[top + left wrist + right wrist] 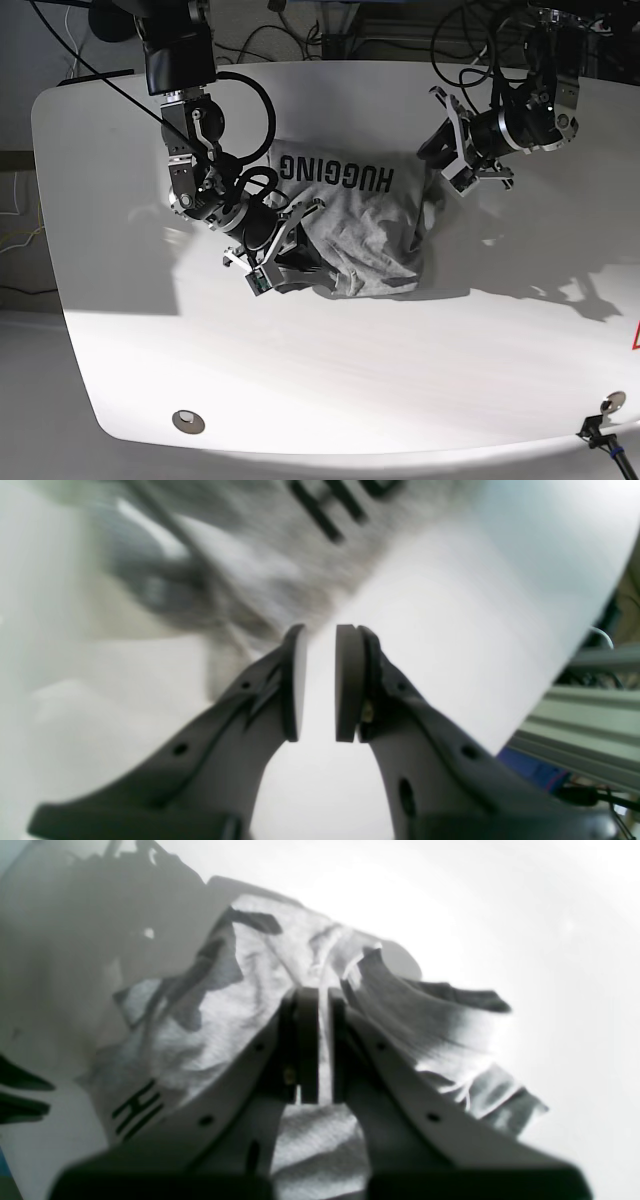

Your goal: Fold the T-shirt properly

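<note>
Right gripper (318,1050) closed, empty, raised over the cloth; left gripper (320,680) raised, jaws slightly parted, empty.

The T-shirt (350,225) lies on the table (450,350) between both claws, the right gripper (290,235) over its edge, the left gripper (445,145) just beside its opposite edge, above the table.
</note>
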`<state>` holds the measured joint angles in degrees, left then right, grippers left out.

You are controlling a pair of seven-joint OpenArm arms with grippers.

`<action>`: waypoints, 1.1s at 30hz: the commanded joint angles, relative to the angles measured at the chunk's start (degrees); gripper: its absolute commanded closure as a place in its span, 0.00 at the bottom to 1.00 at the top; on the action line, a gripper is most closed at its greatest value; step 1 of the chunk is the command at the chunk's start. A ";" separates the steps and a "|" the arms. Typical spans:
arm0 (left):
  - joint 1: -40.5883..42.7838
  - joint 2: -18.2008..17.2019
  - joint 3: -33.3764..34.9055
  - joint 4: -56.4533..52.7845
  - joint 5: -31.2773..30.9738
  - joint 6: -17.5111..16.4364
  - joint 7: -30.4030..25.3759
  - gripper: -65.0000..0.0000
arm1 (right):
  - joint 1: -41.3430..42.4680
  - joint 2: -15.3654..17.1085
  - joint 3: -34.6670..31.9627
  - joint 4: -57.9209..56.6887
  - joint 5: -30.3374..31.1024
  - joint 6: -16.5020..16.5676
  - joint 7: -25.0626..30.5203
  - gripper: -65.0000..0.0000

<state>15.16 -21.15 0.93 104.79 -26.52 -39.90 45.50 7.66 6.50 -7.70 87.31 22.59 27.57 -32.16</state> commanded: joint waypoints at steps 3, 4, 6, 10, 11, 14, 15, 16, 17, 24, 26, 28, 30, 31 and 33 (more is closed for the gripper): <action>1.59 -0.44 -4.75 2.33 -0.51 -0.10 -0.97 0.87 | -2.78 0.31 0.10 8.12 0.31 -0.54 0.56 0.95; 2.20 -0.44 -6.34 2.68 -0.51 -0.10 -0.97 0.87 | -4.36 1.37 0.10 10.32 -1.09 -1.95 0.56 0.95; 3.52 -0.44 -9.06 2.94 -0.42 -0.10 -2.90 0.87 | -7.79 1.81 -0.16 14.54 -6.28 -4.58 0.56 0.95; 7.74 0.18 -13.63 2.94 5.47 -0.10 -12.40 0.87 | -15.53 1.81 0.28 19.29 -17.71 -5.37 3.46 0.95; 8.36 1.41 -14.34 2.77 8.19 -0.10 -14.86 0.87 | -17.81 1.81 0.45 20.08 -20.26 -5.37 4.95 0.95; 11.26 6.25 -17.68 2.86 17.07 -0.10 -21.63 0.87 | -24.94 1.72 3.70 21.66 -24.39 -6.08 9.96 0.95; 12.14 7.48 -18.38 2.86 19.09 -0.10 -24.18 0.87 | -27.22 1.72 4.76 21.75 -25.18 -6.08 12.25 0.95; 13.19 8.62 -18.99 2.86 20.77 -0.10 -26.73 0.87 | -29.68 1.72 5.99 21.75 -25.45 -6.08 14.27 0.95; 14.42 9.59 -19.61 2.86 22.08 -0.10 -29.10 0.87 | -31.97 1.72 7.31 21.84 -25.27 -6.08 15.94 0.95; 25.33 13.19 -24.18 4.00 25.51 -0.10 -37.54 0.87 | -46.83 1.63 11.97 25.18 -25.01 -9.07 22.80 0.95; 28.75 14.51 -25.94 5.05 25.51 -0.10 -37.71 0.87 | -50.08 1.63 11.97 25.35 -25.01 -10.12 23.59 0.95; 32.45 15.12 -26.91 6.20 25.34 -0.10 -37.80 0.87 | -53.95 1.63 11.97 25.35 -25.01 -10.21 25.96 0.95; 35.52 15.65 -27.26 6.81 25.25 -0.10 -37.80 0.87 | -57.99 1.54 11.97 25.44 -25.01 -10.74 28.51 0.95; 37.19 16.36 -27.35 6.81 25.25 -0.10 -37.80 0.87 | -60.10 1.54 11.97 25.44 -25.01 -11.79 29.57 0.95; 39.83 17.23 -28.14 6.72 25.16 -0.10 -37.80 0.87 | -64.06 1.54 11.97 25.44 -25.01 -13.46 30.80 0.95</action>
<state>54.04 -3.77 -26.76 110.61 -0.40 -39.92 9.15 -55.40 7.84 4.14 111.68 -2.79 14.20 -3.16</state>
